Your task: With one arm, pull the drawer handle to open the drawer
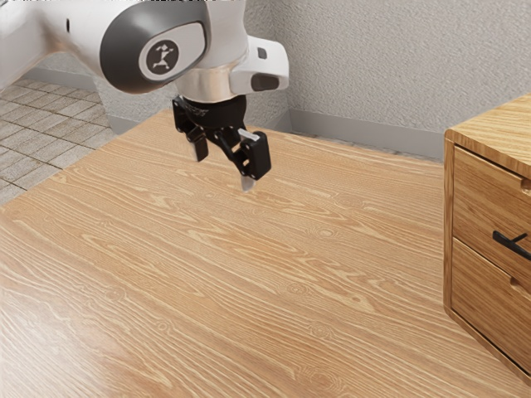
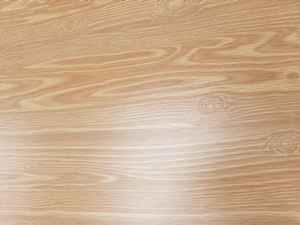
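Claw spread and empty, handle well off to the exterior view's right

The claw (image 1: 222, 163) hangs over the wooden surface (image 1: 249, 282), its 2 fingers apart and gripping nothing. The black drawer handle (image 1: 511, 244) sits on the upper drawer (image 1: 485, 199) of the cabinet (image 1: 498, 133), well apart from the claw. Its long axis runs roughly level along the drawer front.

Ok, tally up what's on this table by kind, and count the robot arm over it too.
Cabinet: 1
Drawers: 2
Black handle: 1
Robot arm: 1
Total: 5
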